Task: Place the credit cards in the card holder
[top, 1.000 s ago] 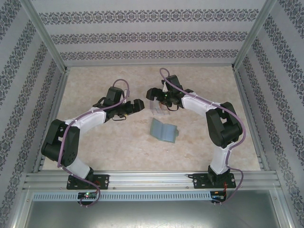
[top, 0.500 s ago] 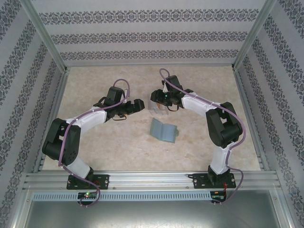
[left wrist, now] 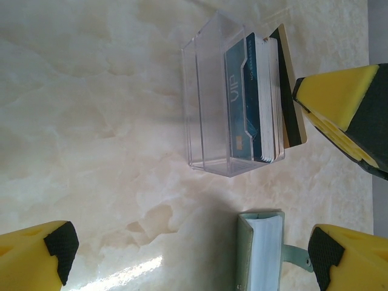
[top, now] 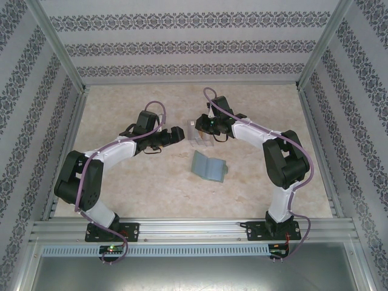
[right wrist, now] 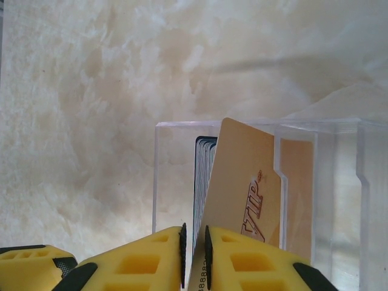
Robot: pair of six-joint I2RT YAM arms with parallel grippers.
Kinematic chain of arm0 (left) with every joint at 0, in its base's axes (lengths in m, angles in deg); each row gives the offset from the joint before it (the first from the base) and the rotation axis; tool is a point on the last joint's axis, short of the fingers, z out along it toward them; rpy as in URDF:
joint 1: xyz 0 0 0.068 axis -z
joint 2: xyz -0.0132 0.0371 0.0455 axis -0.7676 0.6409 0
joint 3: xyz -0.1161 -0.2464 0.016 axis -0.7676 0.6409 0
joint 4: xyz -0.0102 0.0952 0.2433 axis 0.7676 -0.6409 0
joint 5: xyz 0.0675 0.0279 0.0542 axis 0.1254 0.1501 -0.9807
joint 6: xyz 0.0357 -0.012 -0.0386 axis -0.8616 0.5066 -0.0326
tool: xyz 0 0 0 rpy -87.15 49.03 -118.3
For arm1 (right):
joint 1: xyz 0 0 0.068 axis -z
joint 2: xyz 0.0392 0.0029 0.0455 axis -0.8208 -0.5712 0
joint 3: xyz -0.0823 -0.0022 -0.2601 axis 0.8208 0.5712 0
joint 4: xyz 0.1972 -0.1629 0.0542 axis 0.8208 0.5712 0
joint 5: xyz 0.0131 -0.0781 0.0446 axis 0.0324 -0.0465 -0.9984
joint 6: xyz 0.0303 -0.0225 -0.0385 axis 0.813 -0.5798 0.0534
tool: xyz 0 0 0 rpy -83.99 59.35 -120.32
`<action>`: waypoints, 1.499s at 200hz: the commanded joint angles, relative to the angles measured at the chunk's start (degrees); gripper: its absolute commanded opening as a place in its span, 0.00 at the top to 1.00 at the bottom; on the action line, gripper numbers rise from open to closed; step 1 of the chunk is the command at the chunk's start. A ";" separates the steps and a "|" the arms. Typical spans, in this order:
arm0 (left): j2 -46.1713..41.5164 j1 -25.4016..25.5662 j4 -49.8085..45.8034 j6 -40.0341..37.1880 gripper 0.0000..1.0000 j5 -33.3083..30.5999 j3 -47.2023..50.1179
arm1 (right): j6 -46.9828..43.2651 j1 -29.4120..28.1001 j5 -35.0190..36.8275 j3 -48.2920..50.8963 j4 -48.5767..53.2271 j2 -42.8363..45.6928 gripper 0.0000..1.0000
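Card holder (left wrist: 203,103): clear plastic, open-topped box standing on the marbled table (left wrist: 91,121), between the two grippers in the top view.

Contents: a stack of credit cards (left wrist: 257,103) stands on edge inside, packed toward one wall. The outermost face is blue with white "VIP" lettering. The rest of the compartment on the blue card's side is vacant.

Beige card (right wrist: 242,188): printed "VIP", dark stripe on its reverse. It leans tilted against the far side of the stack from the blue card, its edges projecting past the holder's outline. It does not sit fully in the compartment.

Right gripper (right wrist: 194,254): yellow fingers closing on the lower edge of the beige card.

Left gripper (left wrist: 191,254): jaws spread wide, holding nothing, near the holder and facing it.

Sage-green wallet (left wrist: 262,251): lies partly folded open on the table just beside the holder, on the robot's side, apart from both grippers.
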 commanded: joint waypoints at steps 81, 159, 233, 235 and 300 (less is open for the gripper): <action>1.14 -0.01 -0.79 -0.53 0.01 0.56 0.03 | -2.23 0.07 2.17 1.19 1.36 2.71 0.97; 1.24 -0.04 -1.03 -0.43 0.01 0.46 -0.22 | -6.18 0.08 5.61 0.61 5.23 4.05 0.85; 1.84 0.05 -0.71 -0.26 0.01 0.58 -0.72 | -11.85 -4.73 15.20 -4.62 13.01 2.45 0.54; 1.80 0.05 -0.71 -0.30 0.01 0.68 -0.74 | -11.99 -4.87 15.42 -4.85 13.16 2.29 0.55; 1.32 0.04 -1.72 -1.06 0.01 -0.02 -0.39 | -13.10 -6.29 18.54 -8.44 15.99 -0.71 0.64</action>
